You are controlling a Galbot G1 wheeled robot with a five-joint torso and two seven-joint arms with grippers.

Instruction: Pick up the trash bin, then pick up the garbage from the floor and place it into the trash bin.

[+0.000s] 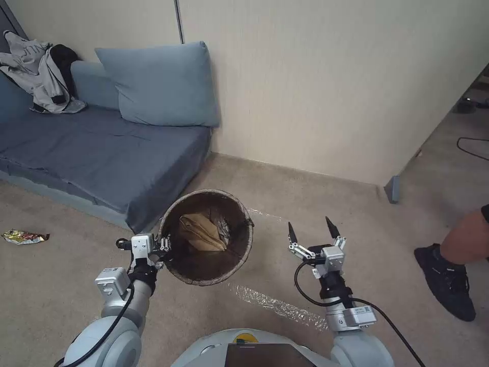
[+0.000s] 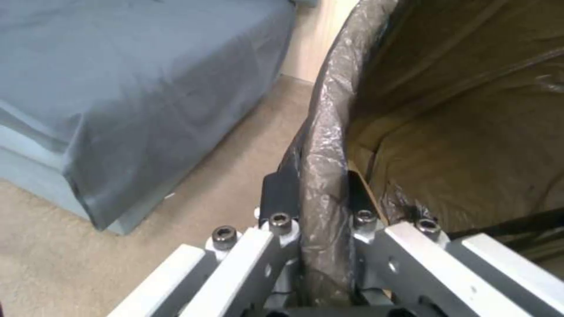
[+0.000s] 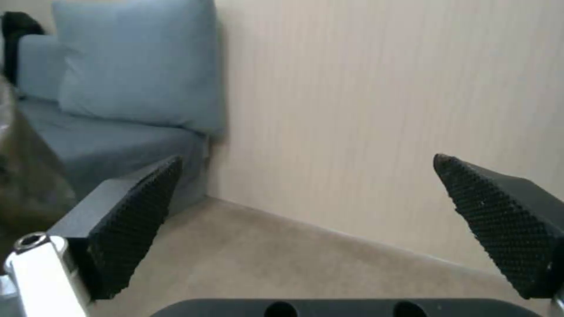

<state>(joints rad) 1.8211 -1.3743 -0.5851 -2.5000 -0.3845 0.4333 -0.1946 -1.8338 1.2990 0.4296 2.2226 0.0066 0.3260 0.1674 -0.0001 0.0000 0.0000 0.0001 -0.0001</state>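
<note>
My left gripper [image 1: 164, 250] is clamped on the rim of the small round trash bin lined with a dark translucent bag [image 1: 244, 244], one finger outside the wall, one inside, pinching the folded bag plastic. Left wrist view confirms: the left gripper [image 2: 314, 193] has its jaws narrow with the crinkled bag rim [image 2: 323, 145] squeezed between the two dark fingertips. The bin is held up in front of me, tilted so the mouth faces my head camera; a tan folded paper [image 1: 201, 232] lies inside against the liner. My right gripper [image 1: 310, 229] hangs beside the bin on my right, apart from it, jaws spread wide, holding and touching nothing. Right wrist view shows the right gripper [image 3: 306, 202] with textured black pads [image 3: 138, 211] far apart, only beige wall and carpet between them. Head view also shows a yellow-gold snack wrapper [image 1: 23, 236] lying on the carpet well to my left, near the blue-grey sofa [image 1: 102, 153], and a clear plastic strip [image 1: 277, 306] on the floor near my base.
</note>
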